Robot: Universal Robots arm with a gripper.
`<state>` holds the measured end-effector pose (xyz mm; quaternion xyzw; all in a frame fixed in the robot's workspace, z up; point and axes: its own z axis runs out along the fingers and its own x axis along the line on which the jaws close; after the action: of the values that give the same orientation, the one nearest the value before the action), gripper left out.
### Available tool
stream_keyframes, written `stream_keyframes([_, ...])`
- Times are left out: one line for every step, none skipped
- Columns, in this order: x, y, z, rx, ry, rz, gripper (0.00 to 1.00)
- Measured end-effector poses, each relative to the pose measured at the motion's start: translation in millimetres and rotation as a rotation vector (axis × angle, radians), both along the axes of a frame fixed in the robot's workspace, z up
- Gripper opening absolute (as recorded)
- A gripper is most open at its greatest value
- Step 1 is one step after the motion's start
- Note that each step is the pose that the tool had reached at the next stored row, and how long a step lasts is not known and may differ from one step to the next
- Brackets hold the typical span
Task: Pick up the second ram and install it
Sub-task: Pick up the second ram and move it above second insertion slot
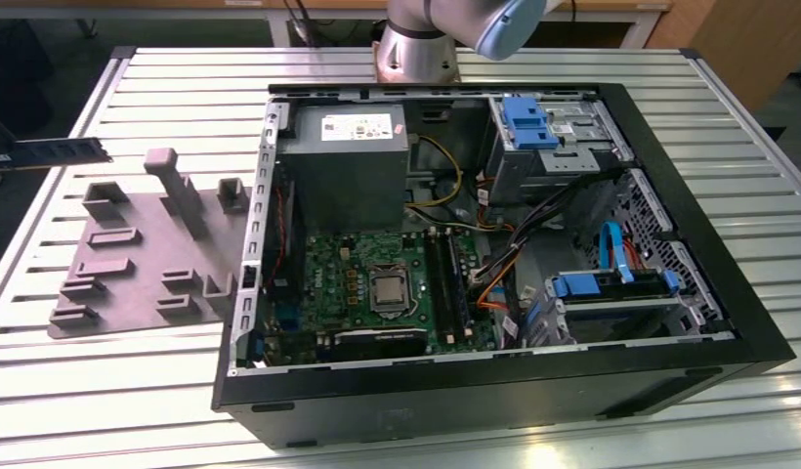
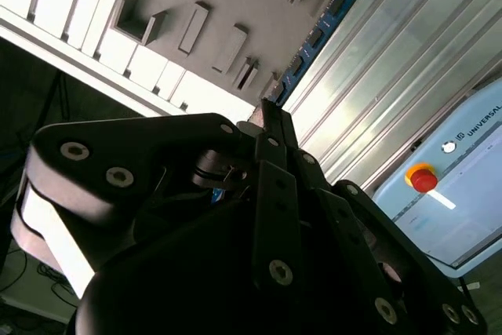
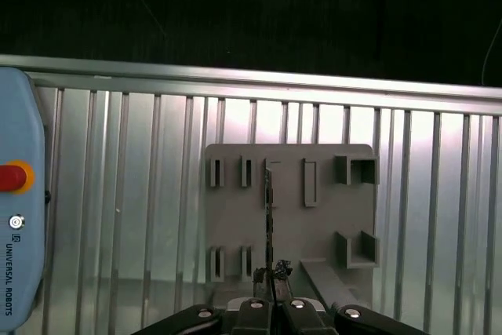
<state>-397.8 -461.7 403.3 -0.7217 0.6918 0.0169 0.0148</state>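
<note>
The gripper (image 3: 271, 274) has its jaws closed on the second ram (image 3: 269, 217), and they grasp the stick at one end. In the first wrist view the stick is seen on its thin edge, as a dark line which runs from the fingertips out over the grey fixture plate (image 3: 286, 217). In the second wrist view the same stick (image 2: 318, 33) shows a bluish edge with small chips, and it leaves the black fingers (image 2: 276, 127) in the direction of the plate. In the exterior view the second ram (image 1: 64, 151) is at about nine o'clock of the picture. It is held nearly level above the border of the slatted metal table (image 1: 179, 88), and its free end points toward three o'clock. It is apart from the plate (image 1: 138, 217), just beyond the plate's eleven o'clock corner. The open computer case (image 1: 505, 401) stands at three o'clock from the plate, well apart from the stick. Inside the case the green motherboard (image 1: 329, 269) lies flat, and its long black slots (image 1: 446, 283) are at three o'clock from the processor socket (image 1: 388, 290). The base of the arm (image 1: 420, 49) stands at twelve o'clock from the case. A control pendant with a red button (image 3: 12, 176) lies on the table beside the plate.
</note>
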Motion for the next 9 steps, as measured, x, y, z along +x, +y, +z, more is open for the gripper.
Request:
stream_keyframes([0.0, 0.0, 0.7, 0.0001, -0.0001, 0.000, 0.12])
stream_keyframes([0.0, 0.0, 1.6, 0.0000, -0.0001, 0.000, 0.12])
stream_keyframes([0.0, 0.0, 2.4, 0.0000, -0.0002, 0.000, 0.12])
stream_keyframes([0.0, 0.0, 3.2, 0.0000, -0.0002, 0.000, 0.12])
stream_keyframes([0.0, 0.0, 3.9, 0.0001, -0.0003, 0.000, 0.12])
stream_keyframes([-0.1, 0.0, 4.6, 0.0001, -0.0004, 0.000, 0.12])
stream_keyframes([-0.1, 0.0, 5.4, 0.0001, -0.0005, 0.000, 0.12])
stream_keyframes([-0.1, 0.0, 6.2, 0.0001, -0.0005, 0.000, 0.12])
stream_keyframes([-0.1, 0.0, 6.9, 0.0001, -0.0006, 0.000, 0.12])
